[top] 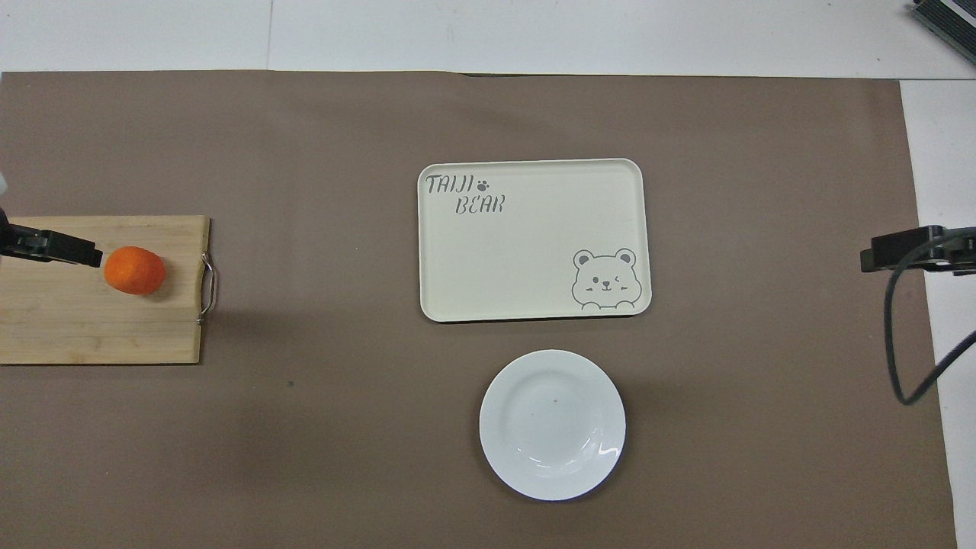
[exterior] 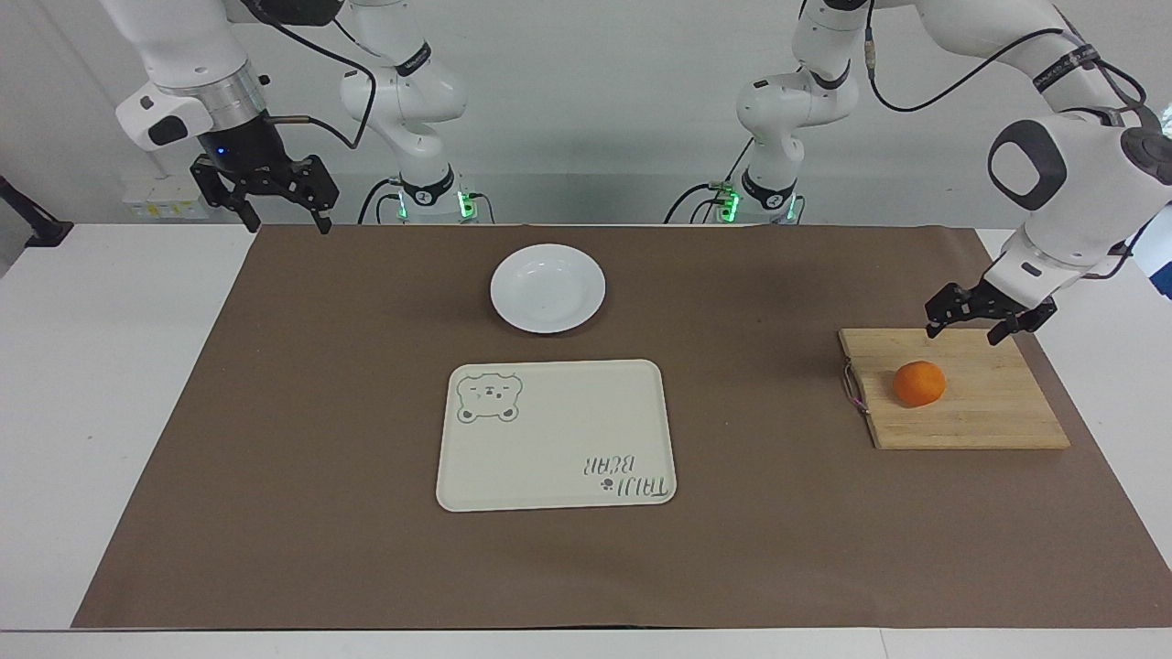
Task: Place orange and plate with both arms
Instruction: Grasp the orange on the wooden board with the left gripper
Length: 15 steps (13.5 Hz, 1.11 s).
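Robotics lab: bench-mounted arms (exterior: 403, 101)

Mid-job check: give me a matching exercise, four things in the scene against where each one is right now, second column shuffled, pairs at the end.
Things
1. orange
2. plate
3. left hand
4. right hand

Places
A. over the mat's side edge at the right arm's end, waiting
B. on the mat, nearer to the robots than the bear tray
C. resting on the wooden cutting board
D. well above the cutting board

Pairs: 1-C, 2-B, 3-D, 4-A
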{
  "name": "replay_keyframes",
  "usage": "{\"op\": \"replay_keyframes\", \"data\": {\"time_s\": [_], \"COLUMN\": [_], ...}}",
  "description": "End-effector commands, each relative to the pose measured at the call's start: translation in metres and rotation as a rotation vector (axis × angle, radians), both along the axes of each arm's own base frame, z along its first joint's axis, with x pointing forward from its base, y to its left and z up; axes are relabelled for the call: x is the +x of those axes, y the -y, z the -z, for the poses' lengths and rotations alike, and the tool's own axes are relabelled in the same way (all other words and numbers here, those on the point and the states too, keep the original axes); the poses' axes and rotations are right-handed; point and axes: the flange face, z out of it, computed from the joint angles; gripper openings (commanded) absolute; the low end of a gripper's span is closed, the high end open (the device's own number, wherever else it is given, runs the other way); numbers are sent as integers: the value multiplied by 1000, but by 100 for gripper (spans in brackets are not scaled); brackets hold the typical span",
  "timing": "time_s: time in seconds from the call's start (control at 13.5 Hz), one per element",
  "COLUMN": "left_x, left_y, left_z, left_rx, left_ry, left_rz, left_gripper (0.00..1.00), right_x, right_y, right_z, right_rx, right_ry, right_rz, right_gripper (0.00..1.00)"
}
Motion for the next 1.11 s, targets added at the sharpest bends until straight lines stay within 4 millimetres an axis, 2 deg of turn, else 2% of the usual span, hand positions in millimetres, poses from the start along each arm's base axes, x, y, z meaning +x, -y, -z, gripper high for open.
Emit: {"op": "replay_keyframes", "data": {"time_s": [0.0, 0.44, 0.66, 1.03], "left_x": [-2, 3, -3, -7], "left_y": [-6, -7, -7, -6], "left_z": [29, 80, 112, 125], "left_rx": [11, 9, 8, 10], "left_ry": [26, 18, 16, 24], "left_rz": [22, 13, 7, 14], "left_gripper": [100, 100, 100, 100], "right_x": [0, 0, 0, 0], "right_y": [-1, -1, -1, -1], "right_z": [-2, -2, -2, -2], "right_rx": [14, 14, 14, 14], "right_ry": [-12, -12, -12, -12], "right_rz": [24, 24, 24, 24], "right_gripper": [100, 100, 100, 100]}}
